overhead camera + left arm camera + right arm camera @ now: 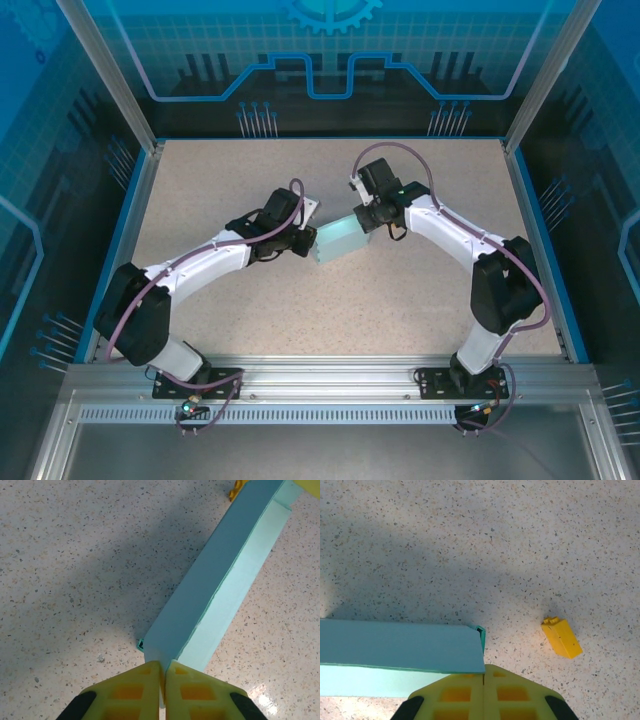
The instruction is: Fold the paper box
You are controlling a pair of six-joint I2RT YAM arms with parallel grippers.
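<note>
Left wrist: left gripper (pixel 162 680) pinched tight on corner of paper box (pixel 220 580), pale blue, long, walls upright. Right wrist: right gripper (pixel 484 680) clamped on other end; yellow block (pixel 561 637) nearby. Top: box mid-table (pixel 300 330).

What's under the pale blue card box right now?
Around the pale blue card box speckled beige tabletop shows; the patch directly beneath is covered, so I cannot tell what lies there.

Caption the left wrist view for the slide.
Left gripper, jaws shut on one end of the paper box, which runs diagonally across the speckled table.
</note>
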